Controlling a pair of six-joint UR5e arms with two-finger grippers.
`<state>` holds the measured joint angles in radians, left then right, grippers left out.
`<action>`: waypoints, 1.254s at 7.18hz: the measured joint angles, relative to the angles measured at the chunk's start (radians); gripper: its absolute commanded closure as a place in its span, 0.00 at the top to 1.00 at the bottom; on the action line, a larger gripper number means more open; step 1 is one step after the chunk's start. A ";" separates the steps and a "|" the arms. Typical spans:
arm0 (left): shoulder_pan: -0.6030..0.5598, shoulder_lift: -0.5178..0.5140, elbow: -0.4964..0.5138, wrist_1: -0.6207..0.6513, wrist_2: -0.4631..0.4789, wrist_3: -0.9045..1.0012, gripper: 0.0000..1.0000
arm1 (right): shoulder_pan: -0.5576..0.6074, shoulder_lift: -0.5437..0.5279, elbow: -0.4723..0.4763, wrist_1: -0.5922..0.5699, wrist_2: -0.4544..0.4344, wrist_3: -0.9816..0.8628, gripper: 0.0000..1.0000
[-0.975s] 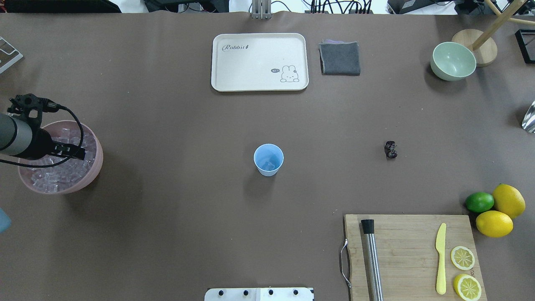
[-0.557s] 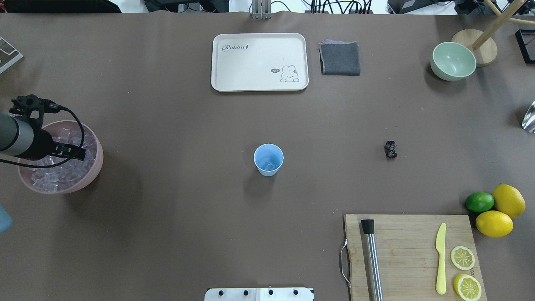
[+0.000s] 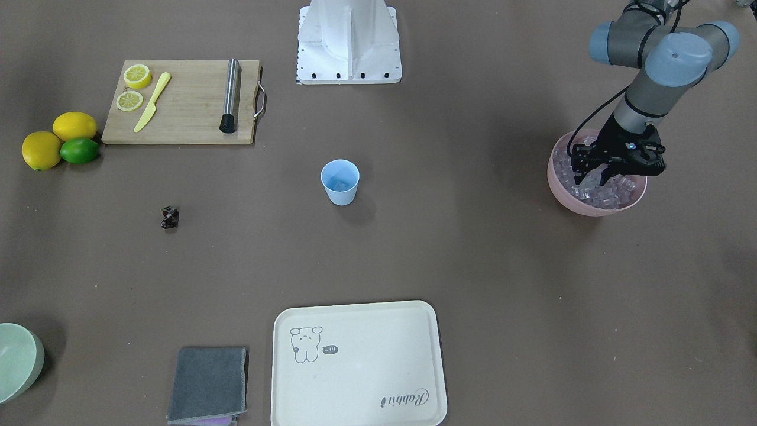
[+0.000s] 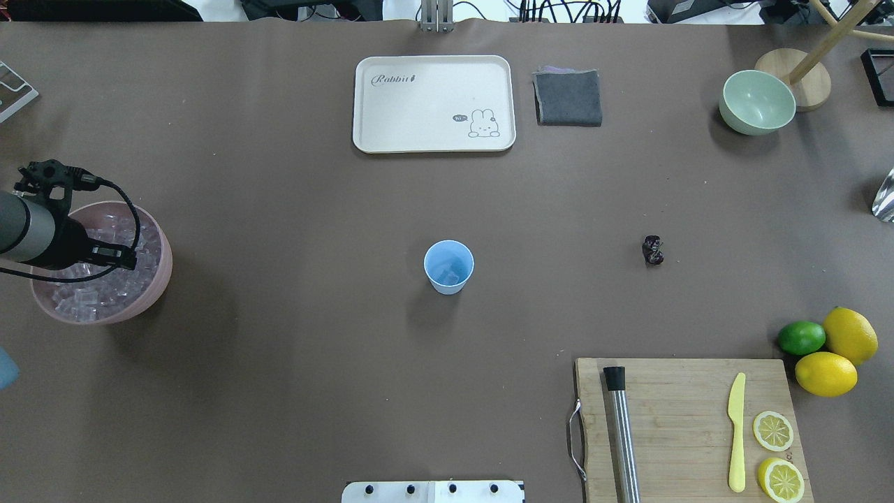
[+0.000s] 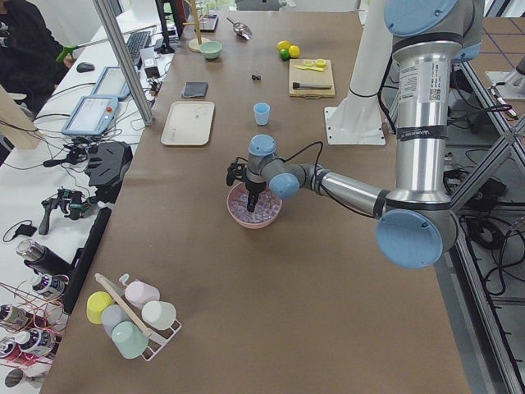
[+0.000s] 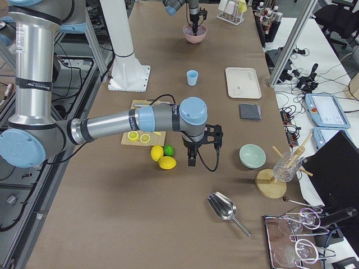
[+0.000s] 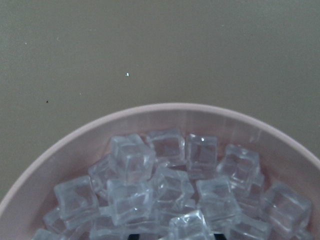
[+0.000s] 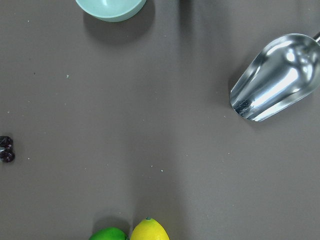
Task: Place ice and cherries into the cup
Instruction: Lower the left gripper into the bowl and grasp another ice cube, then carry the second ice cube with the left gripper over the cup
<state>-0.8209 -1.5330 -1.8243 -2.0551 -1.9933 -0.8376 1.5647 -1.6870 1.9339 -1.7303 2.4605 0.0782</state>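
The light-blue cup (image 4: 448,267) stands upright mid-table with some ice (image 4: 451,276) inside. The dark cherries (image 4: 653,250) lie on the table to its right, also seen in the right wrist view (image 8: 6,149). At the left edge a pink bowl (image 4: 163,272) holds many clear ice cubes (image 7: 170,185). My left gripper (image 3: 598,177) points down into that bowl, jaws half closed, with its fingertips among the cubes. My right gripper (image 6: 192,160) hangs over bare table beside the lemons. It shows only in the right side view, open and empty.
A cream tray (image 4: 433,105), a grey cloth (image 4: 568,98) and a pale green bowl (image 4: 757,102) sit along the far side. A cutting board (image 4: 684,419) at the near right carries a muddler, a yellow knife and lemon slices. Lemons and a lime (image 4: 801,337) lie beside it. A metal scoop (image 8: 275,80) rests on the table at the far right.
My left gripper has partly closed in the pink bowl. Cup and cherries have not moved.
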 measured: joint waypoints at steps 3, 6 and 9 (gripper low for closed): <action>-0.013 0.018 -0.043 0.004 -0.011 0.000 0.00 | 0.000 0.001 0.000 0.001 0.000 0.000 1.00; -0.074 0.040 -0.122 0.008 -0.076 -0.008 0.00 | 0.000 0.001 0.001 0.002 0.000 0.000 1.00; -0.077 -0.167 -0.131 0.076 -0.085 -0.181 0.00 | 0.000 0.002 0.001 0.002 -0.001 -0.001 1.00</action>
<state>-0.8976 -1.7001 -1.9553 -1.9790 -2.0779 -1.0186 1.5647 -1.6855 1.9344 -1.7288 2.4599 0.0774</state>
